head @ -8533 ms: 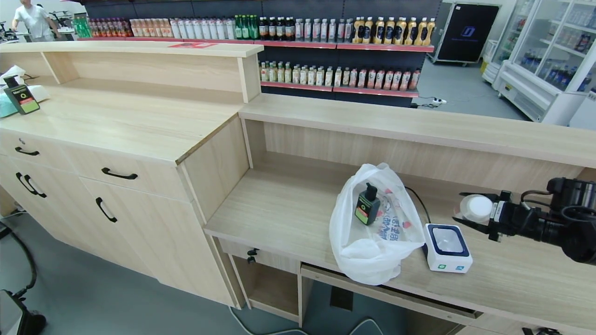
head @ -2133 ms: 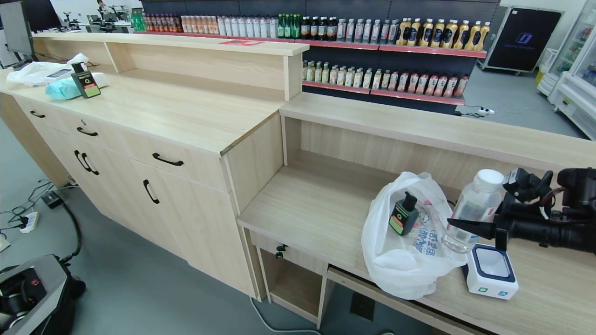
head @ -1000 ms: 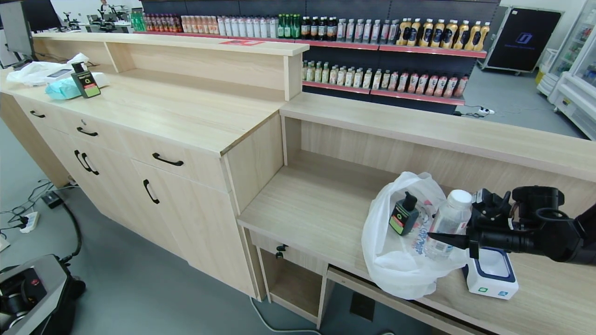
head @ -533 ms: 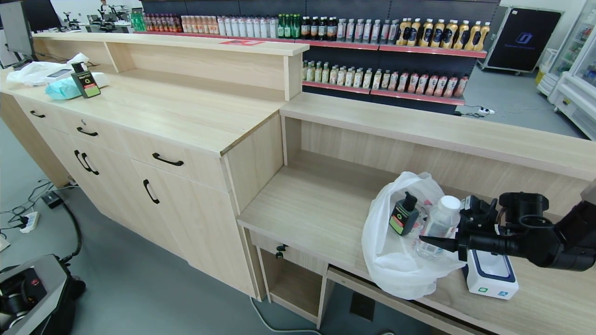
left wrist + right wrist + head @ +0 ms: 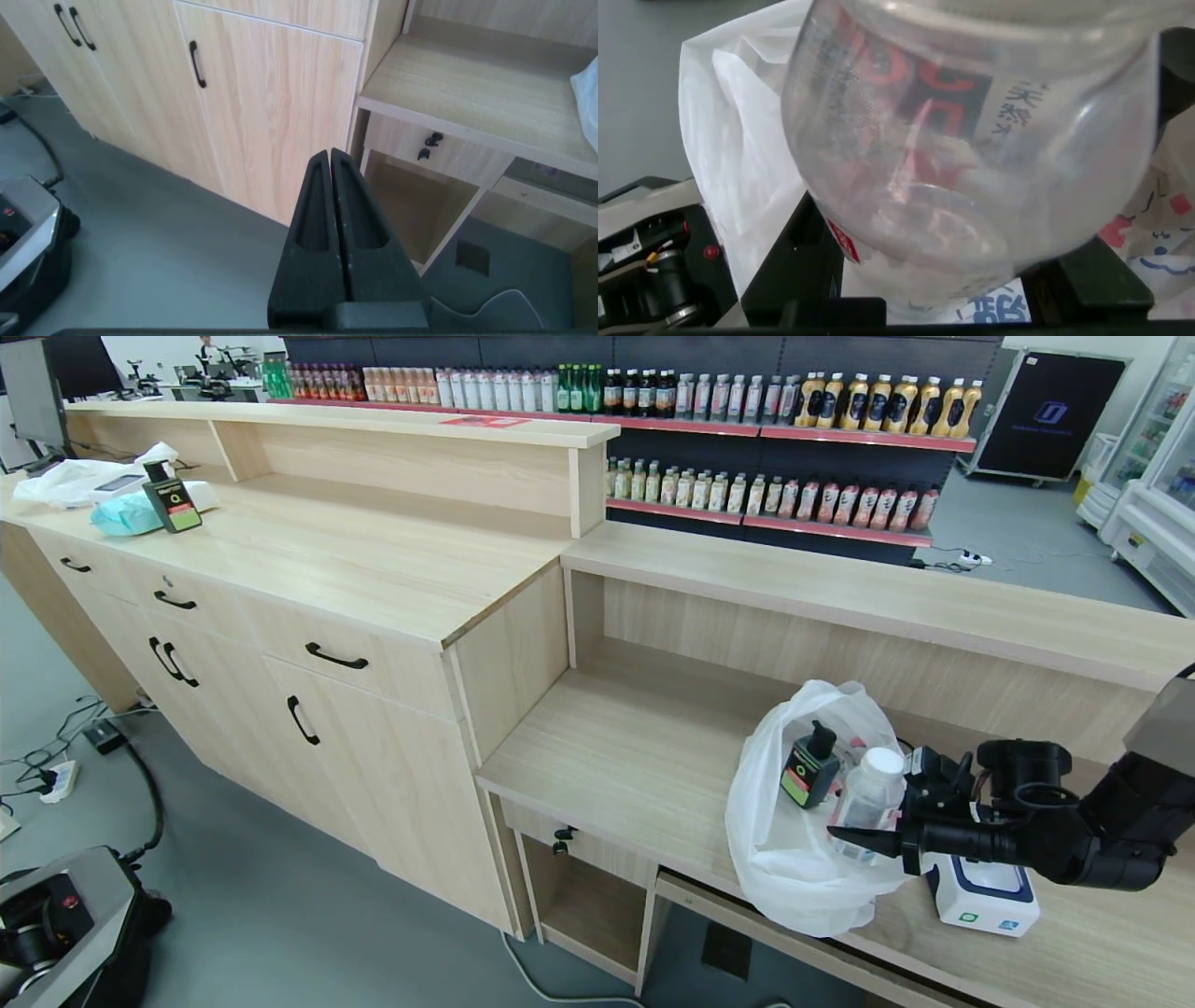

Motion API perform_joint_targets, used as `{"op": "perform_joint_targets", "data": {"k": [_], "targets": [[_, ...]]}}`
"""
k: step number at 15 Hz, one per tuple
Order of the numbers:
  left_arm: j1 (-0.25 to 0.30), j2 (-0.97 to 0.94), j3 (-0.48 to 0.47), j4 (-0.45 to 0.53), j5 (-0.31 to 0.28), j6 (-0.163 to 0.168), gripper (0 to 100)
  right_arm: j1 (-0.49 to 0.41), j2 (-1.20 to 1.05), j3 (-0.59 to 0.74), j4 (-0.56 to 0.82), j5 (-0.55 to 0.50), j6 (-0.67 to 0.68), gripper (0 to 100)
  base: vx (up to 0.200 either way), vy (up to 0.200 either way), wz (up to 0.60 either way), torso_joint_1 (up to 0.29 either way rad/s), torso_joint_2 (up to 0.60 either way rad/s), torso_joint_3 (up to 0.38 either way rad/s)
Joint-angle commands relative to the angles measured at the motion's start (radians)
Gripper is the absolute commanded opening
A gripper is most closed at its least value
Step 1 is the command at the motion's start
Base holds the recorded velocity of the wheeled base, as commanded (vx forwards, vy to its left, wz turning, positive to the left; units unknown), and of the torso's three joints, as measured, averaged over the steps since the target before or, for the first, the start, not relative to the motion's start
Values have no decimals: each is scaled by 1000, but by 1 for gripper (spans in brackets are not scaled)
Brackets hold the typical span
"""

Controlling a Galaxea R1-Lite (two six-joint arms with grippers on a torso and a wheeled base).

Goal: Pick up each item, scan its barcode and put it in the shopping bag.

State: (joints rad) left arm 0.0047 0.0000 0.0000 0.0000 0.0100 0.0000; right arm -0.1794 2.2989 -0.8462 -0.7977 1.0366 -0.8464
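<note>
A clear bottle point(image 5: 866, 795) with a white cap stands upright inside the mouth of the white shopping bag point(image 5: 784, 863) on the low counter. My right gripper point(image 5: 876, 810) is shut on the bottle's body from the right side. In the right wrist view the bottle point(image 5: 971, 140) looms close, with the bag point(image 5: 738, 159) behind it. A green and black pump bottle point(image 5: 808, 771) stands in the bag just left of the clear one. The white barcode scanner point(image 5: 985, 898) sits under my right arm. My left gripper point(image 5: 331, 166) hangs shut and holds nothing, above the grey floor.
A raised ledge point(image 5: 840, 588) runs behind the low counter. On the higher counter at far left lie another pump bottle point(image 5: 171, 500), a teal packet point(image 5: 126, 513) and a white bag point(image 5: 70, 481). Cabinet doors point(image 5: 271, 84) and an open recess lie ahead of my left gripper.
Over the last second my right gripper has carried the clear bottle slightly down and to the left, at the bag's mouth. The left arm has not visibly moved.
</note>
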Motion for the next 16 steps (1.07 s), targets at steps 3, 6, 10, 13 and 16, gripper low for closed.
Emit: {"op": "perform_joint_targets", "data": {"k": [3, 6, 10, 13, 16], "targets": [[0, 0, 0, 0, 1, 0, 0, 0, 30, -2, -8, -1, -2, 0, 0, 0, 0, 0, 0, 0], [0, 0, 0, 0, 1, 0, 0, -6, 37, 10, -5, -13, 0, 0, 0, 0, 0, 0, 0, 0], [-2, 0, 0, 0, 1, 0, 0, -14, 34, 6, -6, -13, -2, 0, 0, 0, 0, 0, 0, 0], [0, 0, 0, 0, 1, 0, 0, -25, 37, 12, -5, -15, -3, 100, 0, 0, 0, 0, 0, 0], [0, 0, 0, 0, 1, 0, 0, -25, 19, 10, 3, -13, 1, 100, 0, 0, 0, 0, 0, 0]]}}
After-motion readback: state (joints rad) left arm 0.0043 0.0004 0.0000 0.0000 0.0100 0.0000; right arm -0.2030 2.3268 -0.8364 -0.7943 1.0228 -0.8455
